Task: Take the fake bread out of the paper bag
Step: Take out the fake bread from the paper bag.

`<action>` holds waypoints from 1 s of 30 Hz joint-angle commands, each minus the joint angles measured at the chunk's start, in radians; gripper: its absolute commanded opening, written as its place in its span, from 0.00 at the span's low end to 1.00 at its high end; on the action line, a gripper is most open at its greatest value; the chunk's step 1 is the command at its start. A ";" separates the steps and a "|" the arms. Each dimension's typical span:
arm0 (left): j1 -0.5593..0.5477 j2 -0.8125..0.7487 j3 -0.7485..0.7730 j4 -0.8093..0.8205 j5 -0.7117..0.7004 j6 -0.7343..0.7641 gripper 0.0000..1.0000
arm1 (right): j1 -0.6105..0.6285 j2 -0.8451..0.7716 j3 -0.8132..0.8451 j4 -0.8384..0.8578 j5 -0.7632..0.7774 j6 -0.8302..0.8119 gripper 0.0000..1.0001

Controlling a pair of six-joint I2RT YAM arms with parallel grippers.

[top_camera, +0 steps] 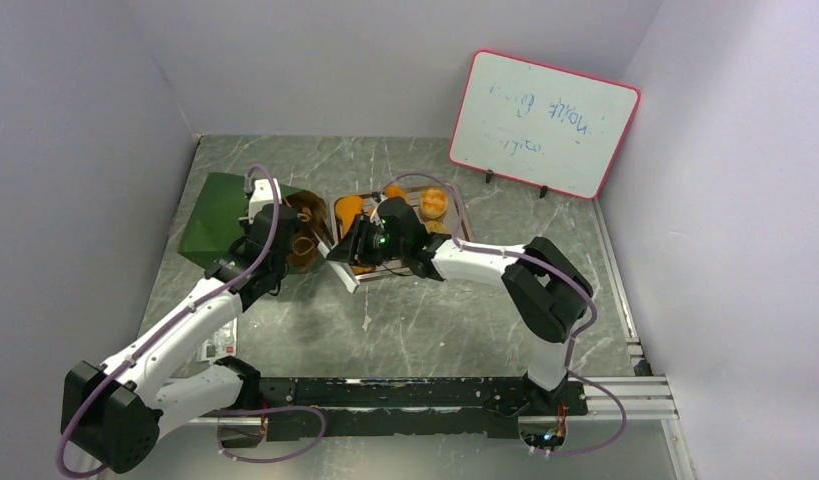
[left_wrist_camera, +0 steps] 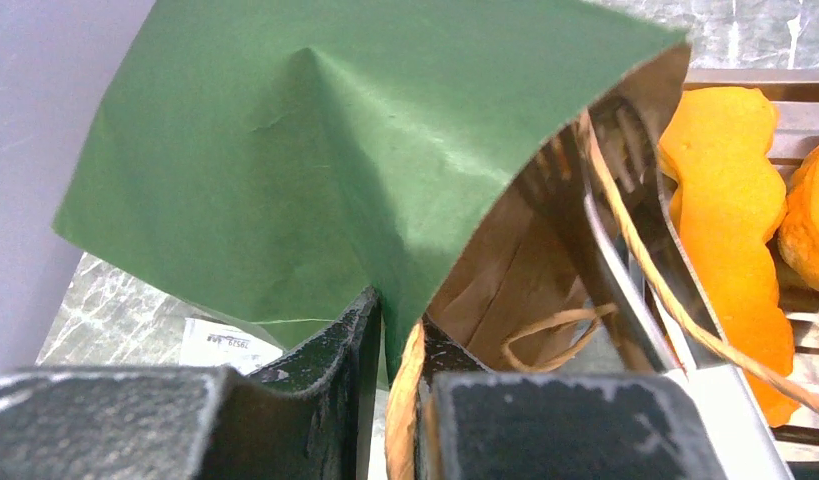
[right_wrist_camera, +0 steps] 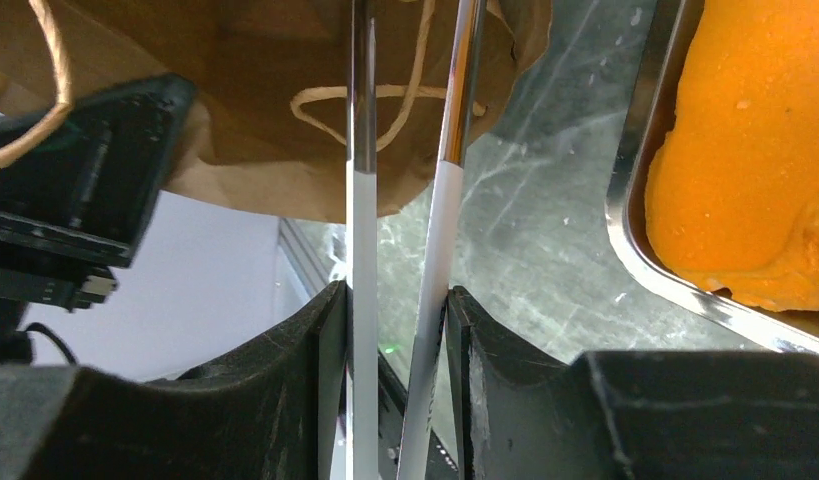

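The top view shows the whole surface point(top_camera: 385, 320). The green bag point(top_camera: 217, 212) lies on its side at the back left, with its mouth facing the tray point(top_camera: 461, 215) in the middle. Orange bread point(top_camera: 434, 203) sits on the tray. A whiteboard point(top_camera: 543, 123) leans at the back right.

The left wrist view shows what the top view cannot. The left claw point(left_wrist_camera: 400, 330) is pinched narrow on the rim of the bag point(left_wrist_camera: 315, 170), and a tan cord point(left_wrist_camera: 545, 335) loops just inside the mouth. The tongs point(left_wrist_camera: 605, 230) poke into the mouth. Bread point(left_wrist_camera: 730, 200) lies just past them on the tray point(left_wrist_camera: 785, 110).

The right wrist view shows the right claw point(right_wrist_camera: 395, 295) holding the two thin arms of the tongs point(right_wrist_camera: 363, 200). Their far ends reach into the brown inside of the bag point(right_wrist_camera: 255, 100), next to the cord point(right_wrist_camera: 375, 95). Here the bread point(right_wrist_camera: 755, 150) is off to the right of the claw, inside the rim of the tray point(right_wrist_camera: 635, 200). It is not between the tongs. I cannot tell if any bread is in the bag.

In the top view the left claw point(top_camera: 290, 240) and right claw point(top_camera: 350, 250) are close together at the bag's mouth. The bag is near the left wall point(top_camera: 75, 180). The tray is just beside the bag's mouth. The front middle of the surface has open room.
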 commanded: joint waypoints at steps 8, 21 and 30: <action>-0.023 -0.007 0.010 -0.003 -0.028 -0.007 0.07 | -0.039 -0.110 -0.002 -0.020 -0.051 -0.042 0.38; -0.027 0.019 0.018 -0.010 -0.022 -0.014 0.07 | -0.040 -0.334 -0.107 -0.189 0.034 -0.168 0.38; -0.050 0.023 0.022 -0.022 -0.028 -0.014 0.07 | -0.039 -0.308 -0.078 -0.238 0.051 -0.224 0.38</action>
